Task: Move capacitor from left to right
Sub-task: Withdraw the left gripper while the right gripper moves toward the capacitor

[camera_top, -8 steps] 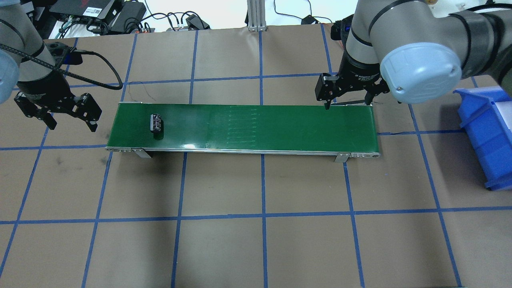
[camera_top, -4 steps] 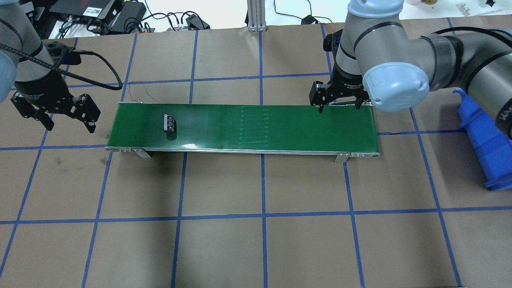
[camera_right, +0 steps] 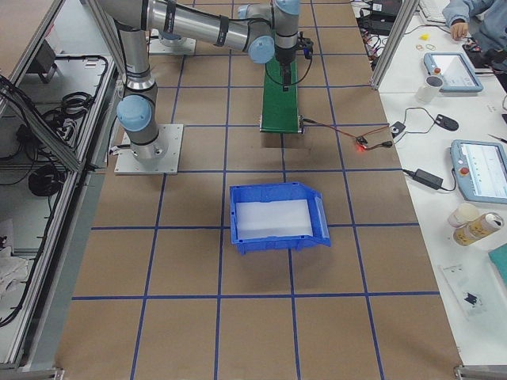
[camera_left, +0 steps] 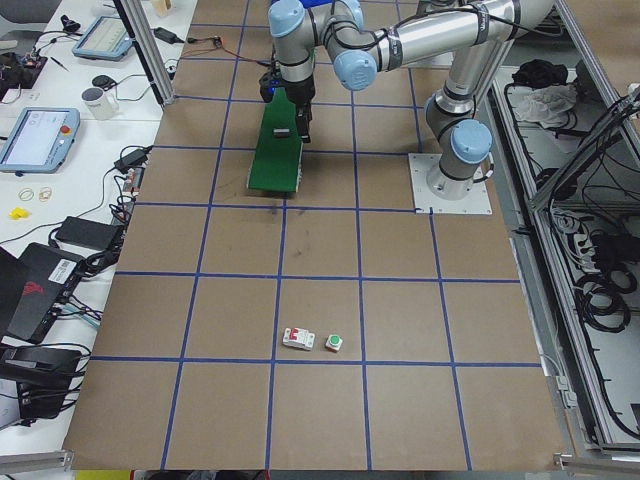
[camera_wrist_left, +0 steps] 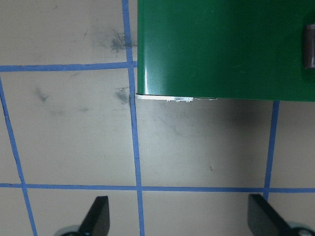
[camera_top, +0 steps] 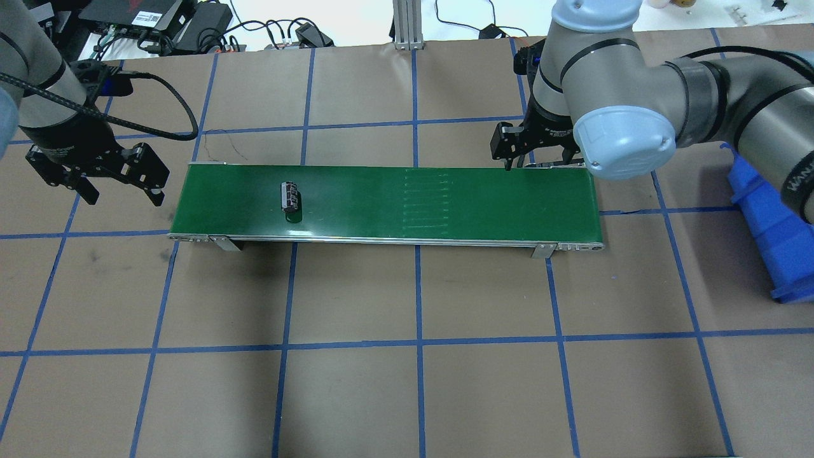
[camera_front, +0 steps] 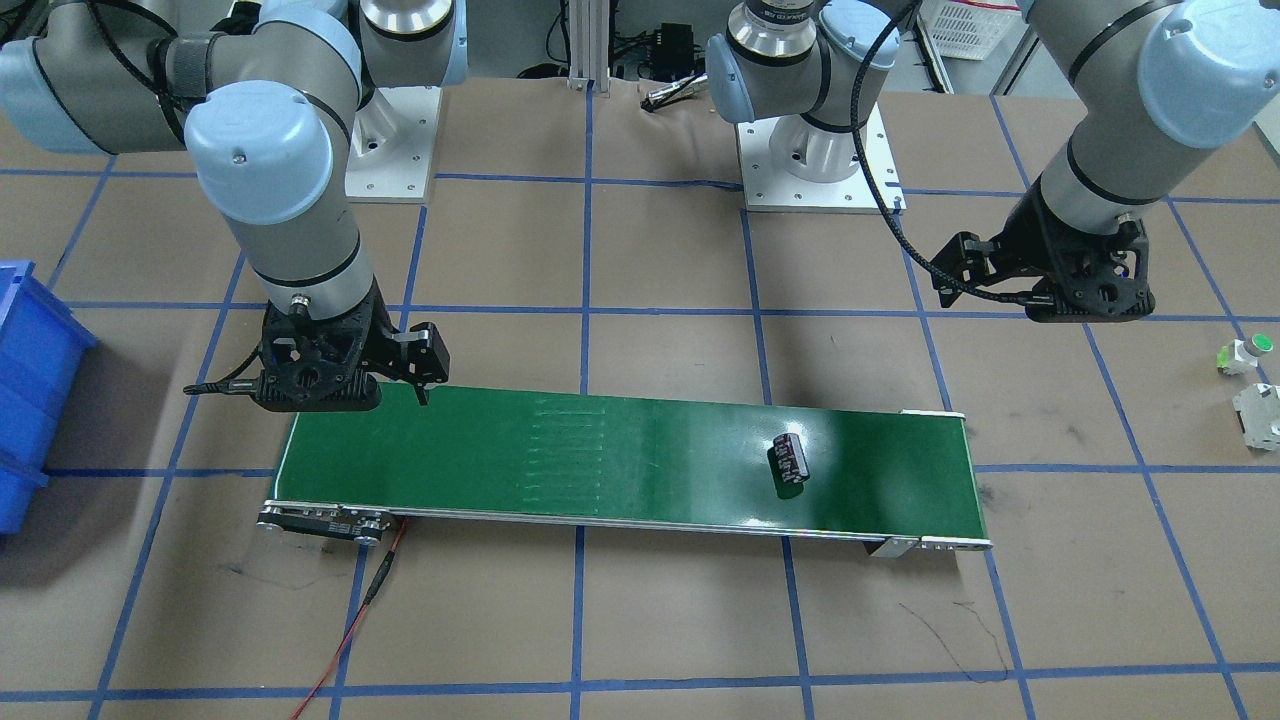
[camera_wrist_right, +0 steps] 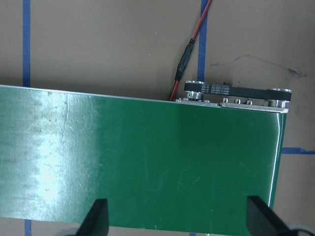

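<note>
The left gripper (camera_top: 124, 198) hangs with its fingers spread wide and nothing between them, pointing straight down at bare tabletop (camera_top: 413, 381) just off the 9 o'clock end of the green belt (camera_top: 445, 203). Its wrist stands upright above it, a black cable (camera_top: 172, 108) loops from the wrist towards 3 o'clock, and the arm leaves the overhead view at 10 o'clock. At 3 o'clock from this gripper, well clear of its fingers, the capacitor (camera_top: 290, 196) lies on its side across the belt, in the belt's left third and about midway between the belt's long edges. The right gripper (camera_top: 544, 160) is likewise spread and holds nothing; it points down over the belt's 12 o'clock edge near the belt's right end, and its wrist view shows both fingers (camera_wrist_right: 97, 217) apart above green belt. Its wrist is vertical, the blue-capped elbow joint (camera_top: 623, 141) bulges towards the overhead camera, and the forearm runs off towards 3 o'clock. Beyond the belt's right end, at 3 o'clock, sits a blue bin (camera_top: 772, 222).
</note>
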`<state>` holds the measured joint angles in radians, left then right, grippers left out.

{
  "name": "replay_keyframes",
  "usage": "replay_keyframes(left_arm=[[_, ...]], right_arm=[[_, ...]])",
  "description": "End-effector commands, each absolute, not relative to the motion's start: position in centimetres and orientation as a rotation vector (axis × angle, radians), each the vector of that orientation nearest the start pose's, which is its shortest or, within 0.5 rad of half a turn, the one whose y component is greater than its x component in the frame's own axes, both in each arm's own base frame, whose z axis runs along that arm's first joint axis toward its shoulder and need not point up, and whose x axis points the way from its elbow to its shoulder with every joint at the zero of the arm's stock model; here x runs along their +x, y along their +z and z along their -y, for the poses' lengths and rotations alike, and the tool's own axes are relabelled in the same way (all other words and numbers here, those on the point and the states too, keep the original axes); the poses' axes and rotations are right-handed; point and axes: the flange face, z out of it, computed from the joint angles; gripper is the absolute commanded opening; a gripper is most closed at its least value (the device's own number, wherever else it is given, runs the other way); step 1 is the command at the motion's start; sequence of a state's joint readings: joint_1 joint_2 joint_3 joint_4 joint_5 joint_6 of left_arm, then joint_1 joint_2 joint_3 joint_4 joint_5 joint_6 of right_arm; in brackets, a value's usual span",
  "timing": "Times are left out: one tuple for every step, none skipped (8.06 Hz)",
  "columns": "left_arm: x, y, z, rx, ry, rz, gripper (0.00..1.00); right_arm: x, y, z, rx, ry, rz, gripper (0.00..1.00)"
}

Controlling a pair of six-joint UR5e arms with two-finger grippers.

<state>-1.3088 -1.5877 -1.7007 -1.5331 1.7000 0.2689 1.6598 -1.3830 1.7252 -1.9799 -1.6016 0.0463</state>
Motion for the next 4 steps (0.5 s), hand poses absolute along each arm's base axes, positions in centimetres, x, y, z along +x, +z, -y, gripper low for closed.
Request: replay_keyframes(left_arm=[[0.1,42.5,48.2,0.029,0.311,-3.068,1.00],[-0.3,42.9,46.7,0.034,0.405,-3.078,1.00],[-0.1,42.8,47.1,0.011,0.359,-3.070,1.00],[0.0,42.7,47.4,-0.010,0.327,-3.069,1.00]], right_arm=[[17.9,34.8,54.7,-0.039,-0.140,-3.167,1.00],[18.0,33.1,54.5,-0.045,-0.091,-3.162,1.00],[17.9,33.0,54.6,-0.047,-0.099,-3.172,1.00],[17.9,33.0,54.6,-0.044,-0.099,-3.173,1.00]])
